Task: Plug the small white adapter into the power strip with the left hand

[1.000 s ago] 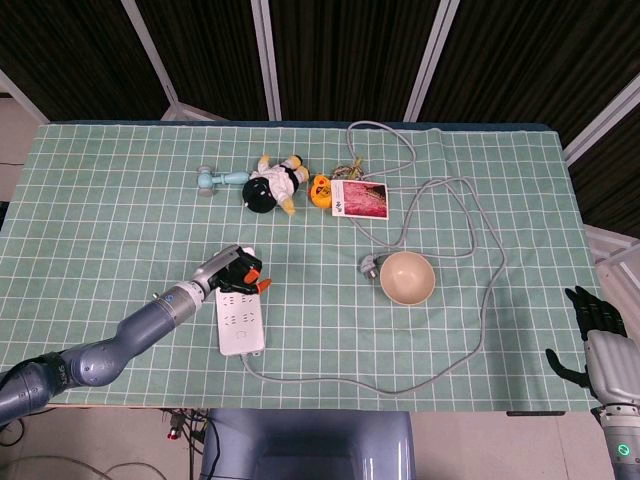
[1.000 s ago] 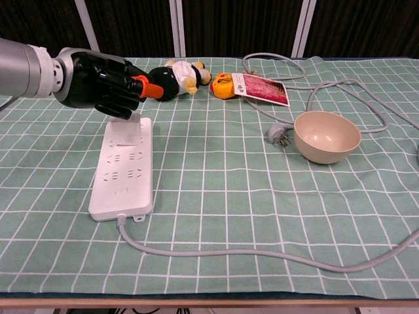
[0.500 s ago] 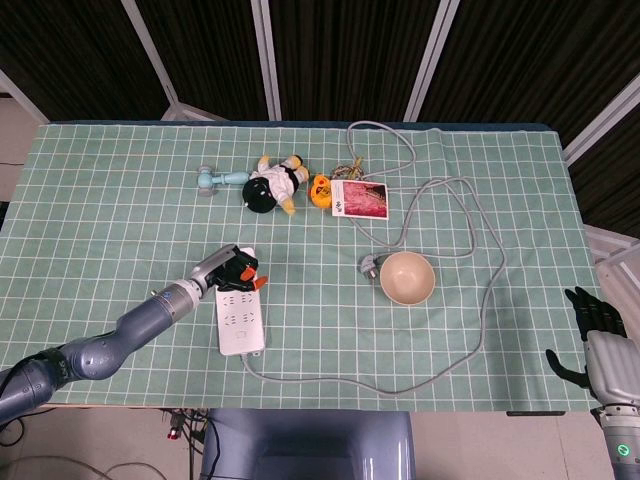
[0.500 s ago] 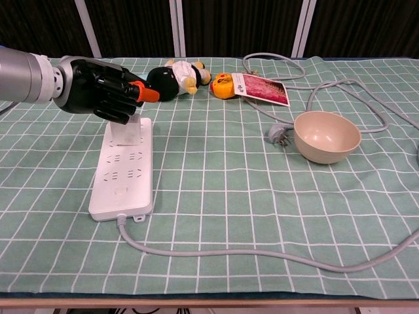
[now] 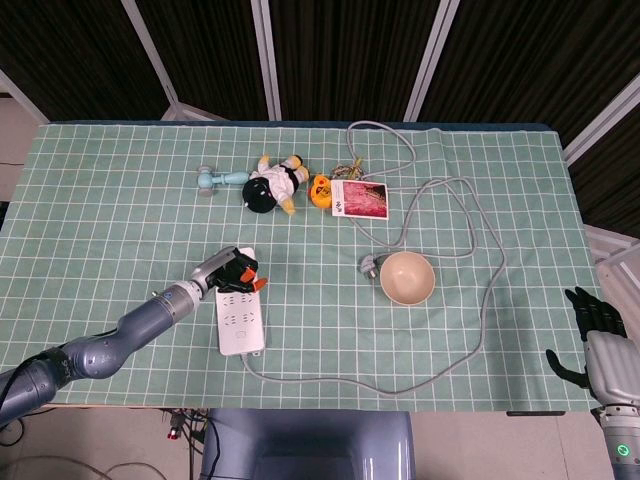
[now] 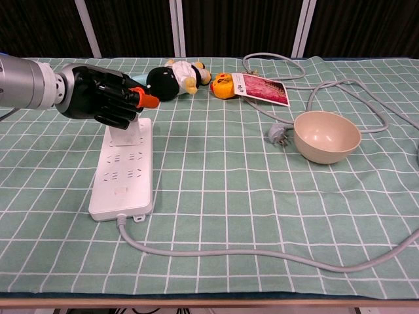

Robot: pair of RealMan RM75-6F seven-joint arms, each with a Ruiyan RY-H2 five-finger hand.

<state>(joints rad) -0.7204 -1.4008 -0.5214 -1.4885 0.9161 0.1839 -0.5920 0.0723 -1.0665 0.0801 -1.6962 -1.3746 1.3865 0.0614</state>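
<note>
The white power strip (image 6: 123, 175) lies lengthwise on the green checked cloth at the front left, and shows in the head view as the power strip (image 5: 241, 322). My left hand (image 6: 99, 101), black with orange fingertips, hovers over the strip's far end, curled around the small white adapter (image 6: 127, 135). The adapter's lower part shows under the hand and meets the strip's top face. Its prongs are hidden. From the head view, the left hand (image 5: 238, 272) covers that same end. My right hand (image 5: 592, 322) hangs off the table's right edge, fingers apart and holding nothing.
A beige bowl (image 6: 326, 136) stands right of centre with a loose grey plug (image 6: 277, 135) beside it. A long grey cable (image 6: 275, 256) runs from the strip along the front. A penguin toy (image 6: 171, 77), an orange toy (image 6: 223, 86) and a red card (image 6: 262, 89) lie at the back.
My left hand has come down and drawn slightly left, bringing the adapter lower onto the far end of the strip. The right hand has not moved.
</note>
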